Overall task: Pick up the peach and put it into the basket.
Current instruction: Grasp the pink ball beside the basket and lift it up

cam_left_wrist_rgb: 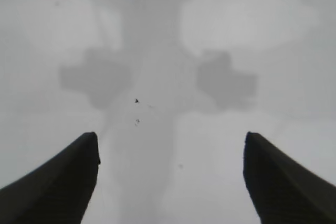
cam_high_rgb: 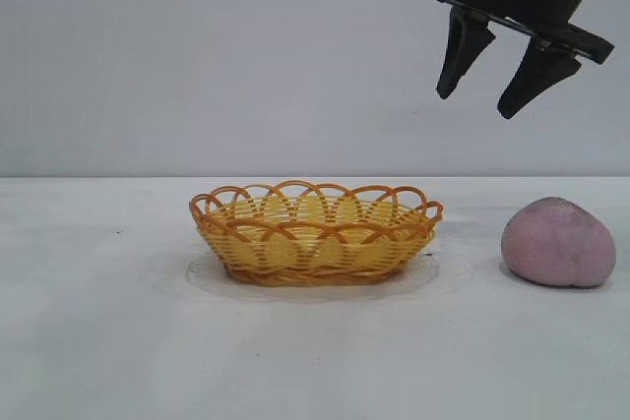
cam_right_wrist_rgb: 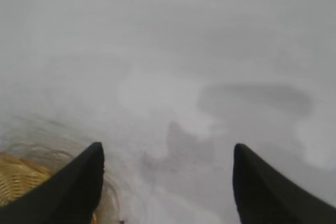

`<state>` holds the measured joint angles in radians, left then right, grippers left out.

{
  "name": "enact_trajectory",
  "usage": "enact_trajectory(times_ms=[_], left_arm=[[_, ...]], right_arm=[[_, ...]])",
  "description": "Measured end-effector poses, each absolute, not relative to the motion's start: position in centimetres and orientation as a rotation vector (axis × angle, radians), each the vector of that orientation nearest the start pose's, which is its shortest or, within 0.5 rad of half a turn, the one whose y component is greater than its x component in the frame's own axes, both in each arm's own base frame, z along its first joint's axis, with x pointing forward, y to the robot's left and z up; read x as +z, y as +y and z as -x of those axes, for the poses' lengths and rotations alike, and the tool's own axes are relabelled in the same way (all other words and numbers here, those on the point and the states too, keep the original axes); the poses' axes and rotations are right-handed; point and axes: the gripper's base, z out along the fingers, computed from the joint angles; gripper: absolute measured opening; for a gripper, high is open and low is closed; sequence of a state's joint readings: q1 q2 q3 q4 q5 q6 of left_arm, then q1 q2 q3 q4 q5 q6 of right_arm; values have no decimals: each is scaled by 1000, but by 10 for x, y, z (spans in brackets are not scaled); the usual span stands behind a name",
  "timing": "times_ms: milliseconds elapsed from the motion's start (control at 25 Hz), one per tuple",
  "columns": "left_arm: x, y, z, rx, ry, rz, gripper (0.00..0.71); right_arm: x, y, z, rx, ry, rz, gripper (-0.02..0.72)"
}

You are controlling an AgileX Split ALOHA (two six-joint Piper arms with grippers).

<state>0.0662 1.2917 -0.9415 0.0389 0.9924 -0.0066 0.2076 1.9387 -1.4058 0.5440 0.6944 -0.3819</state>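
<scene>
Nothing done yet: we see the peach (cam_high_rgb: 559,242) on the table (cam_high_rgb: 98,341), at 3 o'clock from the empty basket (cam_high_rgb: 315,233). Right hand (cam_high_rgb: 494,95) hangs above it, jaws spread, empty. Left hand (cam_left_wrist_rgb: 170,182) also spread, empty. Grasp, lift, drop-in all remain.

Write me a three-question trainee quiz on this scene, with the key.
1. In the exterior view, where does the peach lie relative to the basket?
2. True or false: the right hand is shut on the peach.
3. What does the basket hold? A. the peach B. nothing visible C. a ball

Key:
1. On the table, to the basket's right, apart from it.
2. False: it hangs open and empty, high above the gap between them. The left hand, seen only in its own wrist view, is open too.
3. B
</scene>
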Motion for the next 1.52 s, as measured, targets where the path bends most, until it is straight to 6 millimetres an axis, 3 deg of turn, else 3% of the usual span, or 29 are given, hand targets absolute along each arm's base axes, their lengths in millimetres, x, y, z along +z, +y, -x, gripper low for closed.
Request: enact_trajectory(times_ms=[320, 440, 600, 920, 1120, 1520], left_arm=[[316, 9, -129, 34, 2511, 89, 529], [323, 6, -92, 26, 2402, 88, 529], [316, 2, -58, 4, 2322, 87, 529], [275, -2, -17, -14, 2240, 82, 529], [269, -3, 7, -2, 2107, 62, 529], [268, -8, 8, -12, 2099, -32, 529]], right_arm=[[209, 115, -399, 539, 2627, 324, 449], [209, 115, -399, 536, 2629, 328, 449], [208, 115, -398, 527, 2638, 342, 449], [206, 113, -395, 493, 2672, 398, 449], [205, 111, -394, 472, 2681, 422, 449], [233, 109, -382, 454, 2659, 480, 449]])
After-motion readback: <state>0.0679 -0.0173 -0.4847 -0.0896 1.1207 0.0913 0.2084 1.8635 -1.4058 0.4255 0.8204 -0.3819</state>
